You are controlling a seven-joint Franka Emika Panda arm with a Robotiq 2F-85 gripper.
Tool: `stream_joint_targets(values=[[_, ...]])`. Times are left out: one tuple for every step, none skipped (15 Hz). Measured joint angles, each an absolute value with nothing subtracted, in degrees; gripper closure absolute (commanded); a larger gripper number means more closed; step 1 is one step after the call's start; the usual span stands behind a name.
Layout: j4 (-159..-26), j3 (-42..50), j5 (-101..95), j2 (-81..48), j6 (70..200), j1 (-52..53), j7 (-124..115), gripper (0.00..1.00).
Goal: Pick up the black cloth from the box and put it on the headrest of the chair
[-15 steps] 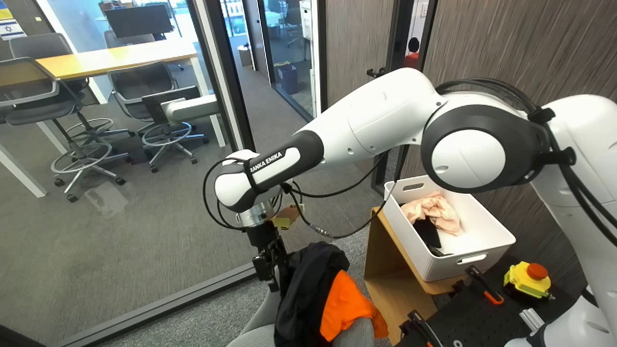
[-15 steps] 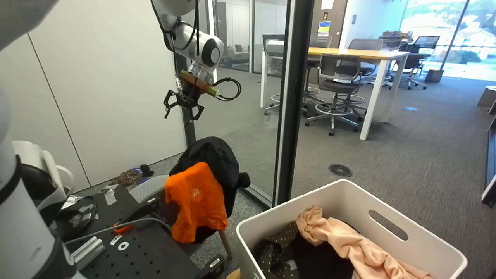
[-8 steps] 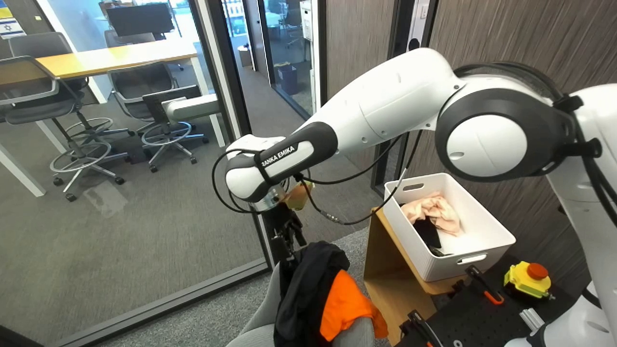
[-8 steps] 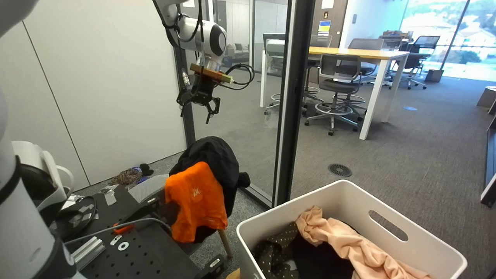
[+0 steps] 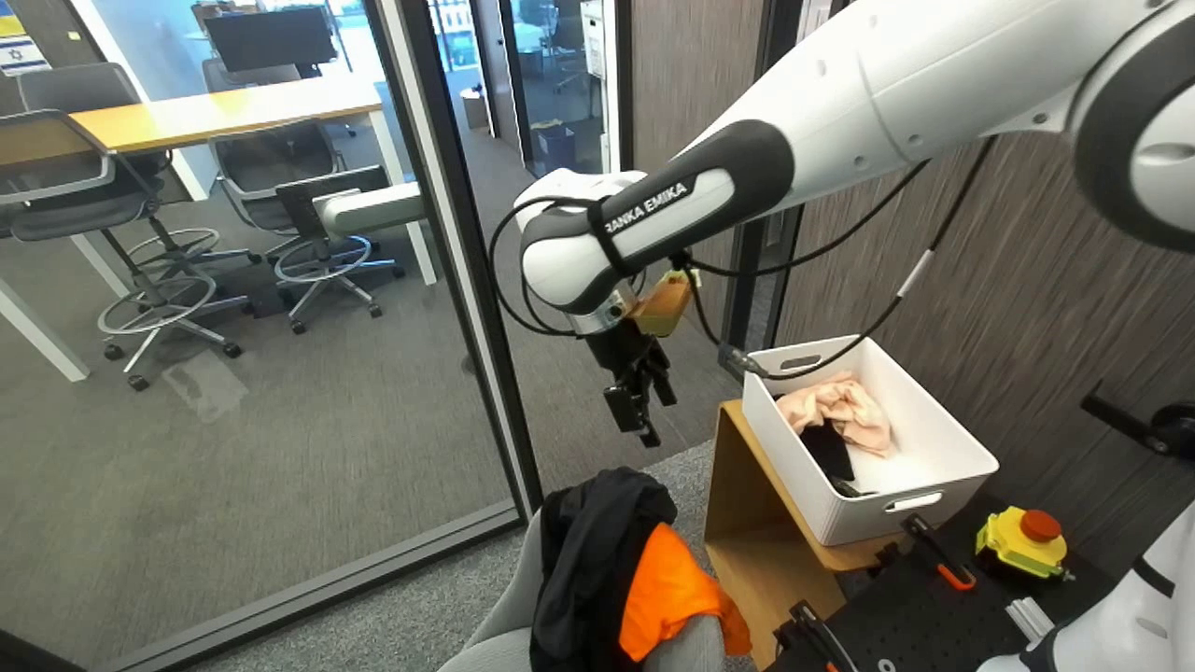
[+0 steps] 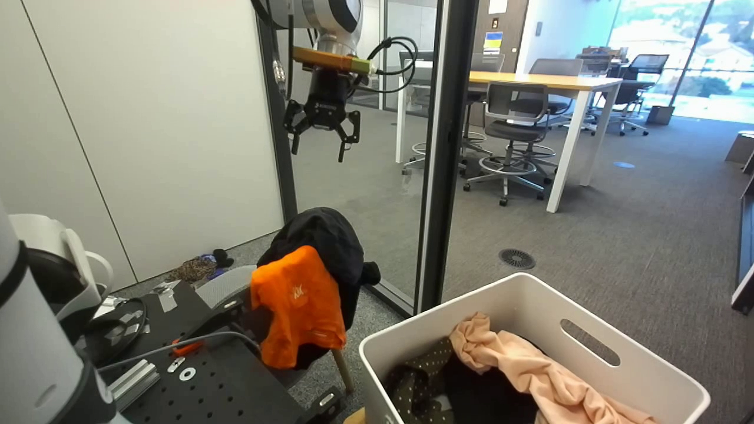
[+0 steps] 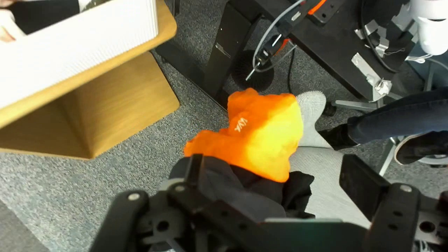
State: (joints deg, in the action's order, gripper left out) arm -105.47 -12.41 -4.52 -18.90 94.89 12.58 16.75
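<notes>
A black cloth point(image 5: 597, 546) hangs over the back of the grey chair point(image 5: 504, 616). It shows in both exterior views point(image 6: 324, 235) and in the wrist view point(image 7: 241, 196). More black fabric point(image 6: 486, 383) lies in the white box point(image 6: 530, 303), partly under a peach cloth point(image 6: 524, 371). My gripper point(image 6: 318, 150) is open and empty, in the air above the chair back and apart from the cloth. In the wrist view its fingers stand wide apart, with the draped cloth and the chair seat point(image 7: 325, 171) below.
An orange cloth point(image 6: 300, 306) lies over the black one on the chair. The box stands on a wooden stand point(image 5: 775, 569). A black perforated table point(image 6: 218, 383) and a glass wall post point(image 6: 450, 176) flank the chair. A person's leg point(image 7: 402, 115) shows in the wrist view.
My gripper has risen from beside the chair back and moved toward the box side, staying open. The black and orange cloths on the chair have not visibly moved.
</notes>
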Motion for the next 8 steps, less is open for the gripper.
stream_joint_targets(values=[[-108.24, -12.14, -4.02, -15.83, 95.11, 11.89, 15.38, 0.0], [-110.96, -11.82, -3.33, -12.74, 95.59, 11.27, 13.96, 0.0], [-113.69, -11.46, -2.52, -9.59, 96.3, 10.7, 12.66, 0.0], [-116.32, -11.09, -1.58, -6.44, 97.02, 10.17, 11.49, 0.0], [-118.85, -10.68, -0.56, -3.33, 97.67, 9.72, 10.45, 0.0], [-121.37, -10.15, 0.42, -0.14, 98.28, 9.32, 9.5, 0.0], [-123.74, -9.52, 1.27, 3.06, 98.65, 8.88, 8.7, 0.0], [-126.07, -8.85, 1.85, 6.27, 99.04, 8.5, 7.86, 0.0]])
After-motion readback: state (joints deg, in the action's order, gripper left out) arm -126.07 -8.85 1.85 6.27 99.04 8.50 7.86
